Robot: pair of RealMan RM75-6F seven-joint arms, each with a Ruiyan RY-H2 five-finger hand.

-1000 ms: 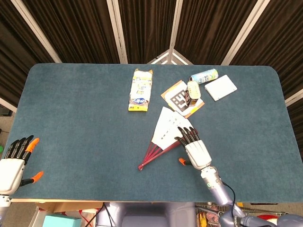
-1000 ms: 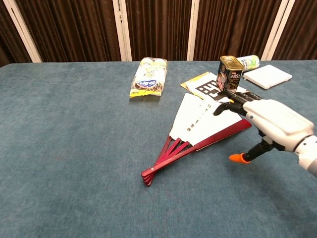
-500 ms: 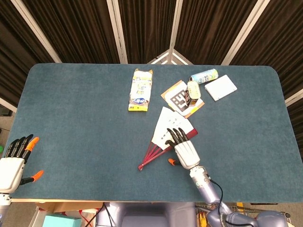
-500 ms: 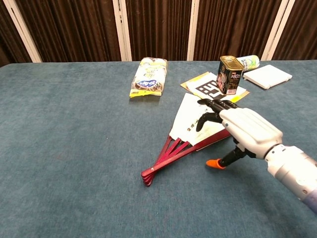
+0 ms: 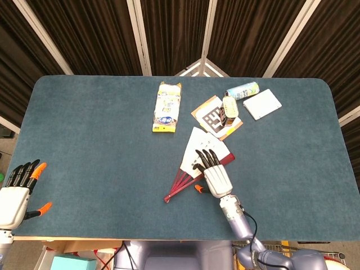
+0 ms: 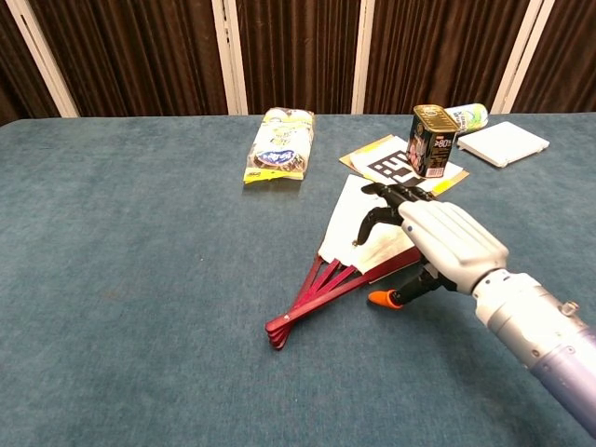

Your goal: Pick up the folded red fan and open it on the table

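Observation:
The red fan [image 5: 193,151] lies partly spread on the blue table [image 5: 90,140], white leaf toward the far right, red ribs [image 6: 312,291] meeting at a pivot toward the near left. My right hand [image 5: 214,175] hovers over the leaf's near-right part, dark fingertips [image 6: 371,216] bent down onto the white paper. Its orange-tipped thumb sticks out beside the red outer rib, close to the table. In the chest view the right hand [image 6: 445,240] hides the fan's right edge. My left hand [image 5: 15,192] hovers at the near left table edge, fingers apart, holding nothing.
A yellow snack packet [image 5: 167,107] lies at the back middle. Beyond the fan sit a patterned card [image 5: 211,118], an upright tin can [image 6: 430,140], a lying bottle [image 5: 243,90] and a white box [image 5: 262,104].
My right hand has moved left across the fan, from its right edge onto the leaf, with fingers curling down onto the paper. The fan and left hand look unchanged.

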